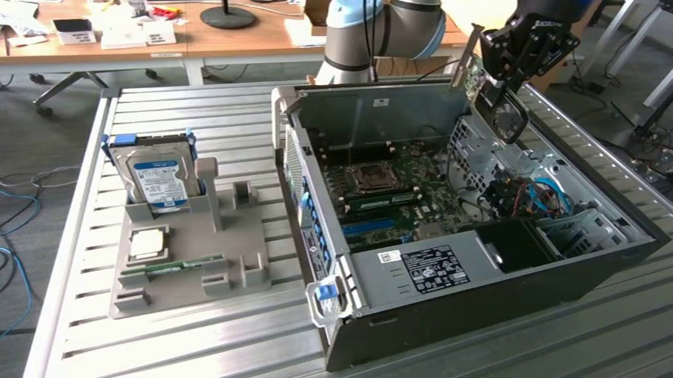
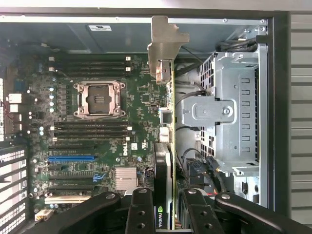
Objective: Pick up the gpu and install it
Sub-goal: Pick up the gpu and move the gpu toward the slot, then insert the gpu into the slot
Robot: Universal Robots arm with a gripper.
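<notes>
- Slatted metal table (image 1: 210,346) carries the open computer case (image 1: 505,307); desks (image 1: 242,39) stand far behind.
- Gripper (image 2: 168,217) pinches the gpu (image 2: 162,165) (held on edge) above the case's far side, clear of the motherboard (image 2: 141,97).

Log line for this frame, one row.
hand: shut on gpu | gpu: in air above open case, not seated on motherboard | hard drive: upright in grey holder beside case

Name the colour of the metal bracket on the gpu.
Plain silver-grey metal. The bracket of the gpu shows best in the wrist view.
</notes>
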